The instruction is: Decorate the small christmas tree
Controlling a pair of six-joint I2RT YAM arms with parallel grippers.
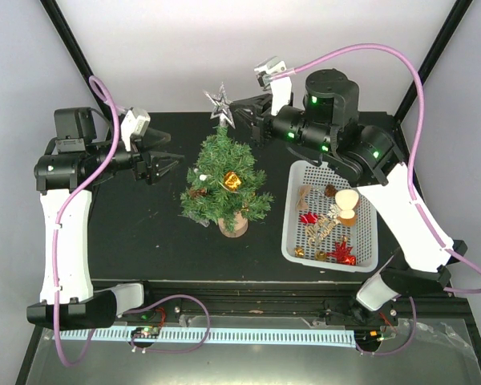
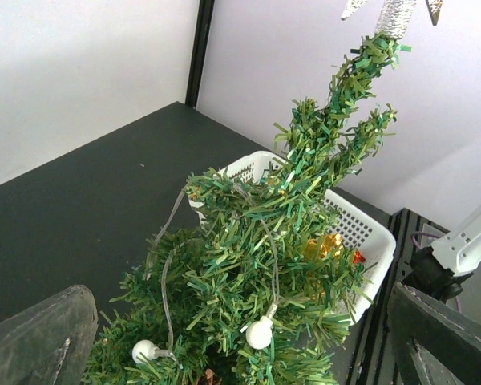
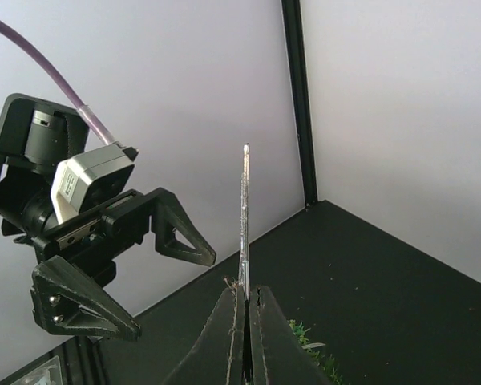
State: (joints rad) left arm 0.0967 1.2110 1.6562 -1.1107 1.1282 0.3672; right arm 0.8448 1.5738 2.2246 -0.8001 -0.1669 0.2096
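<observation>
The small christmas tree [image 1: 216,160], dark green on a wood disc base [image 1: 232,227], stands mid-table with a gold ornament [image 1: 232,180] and a white bulb string on it. A silver star [image 1: 221,104] sits at its tip. My right gripper [image 1: 240,109] is shut on the star; the right wrist view shows the star edge-on [image 3: 244,216] between closed fingers [image 3: 228,337]. My left gripper [image 1: 167,164] is open and empty just left of the tree. In the left wrist view the tree [image 2: 264,241] fills the space between the open fingers [image 2: 40,337], with the star [image 2: 389,12] at the top.
A white basket [image 1: 295,241] right of the tree holds red bows [image 1: 342,253], wooden discs [image 1: 346,200] and gold pieces; it shows behind the tree in the left wrist view [image 2: 361,233]. White bulbs [image 2: 259,333] hang on the branches. The open left gripper [image 3: 104,257] faces the right wrist camera.
</observation>
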